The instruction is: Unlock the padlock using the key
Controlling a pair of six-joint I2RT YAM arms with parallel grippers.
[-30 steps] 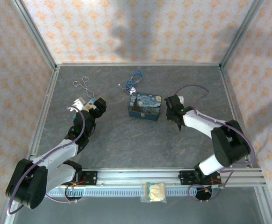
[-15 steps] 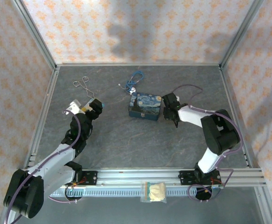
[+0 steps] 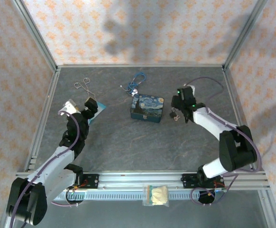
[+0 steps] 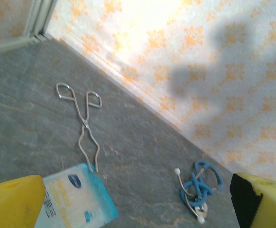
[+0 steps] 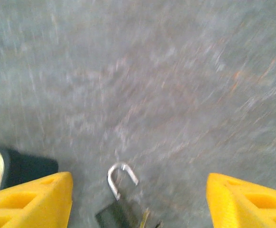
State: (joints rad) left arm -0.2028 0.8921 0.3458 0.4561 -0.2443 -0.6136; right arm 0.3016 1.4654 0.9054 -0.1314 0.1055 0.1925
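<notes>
Right gripper (image 5: pixel 138 183): yellow fingers spread wide, pinching nothing; just right of blue starry-painted box (image 3: pixel 147 108)
Small dark metal padlock (image 5: pixel 119 216): lies on grey stone-pattern worktop (image 5: pixel 176 71) between those fingers, touching neither; silvery shackle points away
Key: at the padlock; view blurred
Left gripper (image 4: pixel 138 194): spread wide, empty; silver scissor-like forceps (image 4: pixel 83 126) ahead

The left gripper (image 3: pixel 92 106) is hovering centre-left, jaws spread wide; the right gripper (image 3: pixel 179 113), centre-right, is gaping too.

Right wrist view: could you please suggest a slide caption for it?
Open right end effector hovering over the padlock on the grey table.
</notes>
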